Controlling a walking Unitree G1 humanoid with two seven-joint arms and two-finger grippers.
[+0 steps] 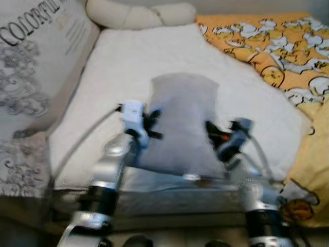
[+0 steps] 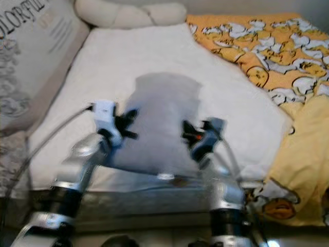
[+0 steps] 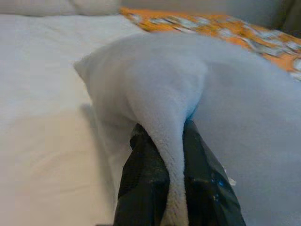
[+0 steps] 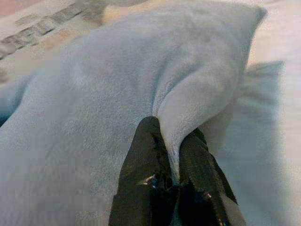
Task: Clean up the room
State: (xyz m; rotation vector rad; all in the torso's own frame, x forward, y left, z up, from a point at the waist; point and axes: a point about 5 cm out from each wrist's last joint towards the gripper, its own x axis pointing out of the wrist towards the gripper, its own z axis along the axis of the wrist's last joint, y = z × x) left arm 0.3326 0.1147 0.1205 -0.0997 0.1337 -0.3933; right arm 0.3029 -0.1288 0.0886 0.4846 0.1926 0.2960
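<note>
Two grippers pinched the grey pillow (image 1: 182, 121) over the white bed (image 1: 123, 67): left gripper (image 3: 162, 155) and right gripper (image 4: 171, 150) each clamped a fold. Head views were blurred; the pillow seemed lifted.

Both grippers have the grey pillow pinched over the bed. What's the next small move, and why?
Probably carry the grey pillow forward toward the cream pillows at the bed's head. The left gripper and right gripper each pinch a fold on opposite sides, holding it over the white sheet.
</note>
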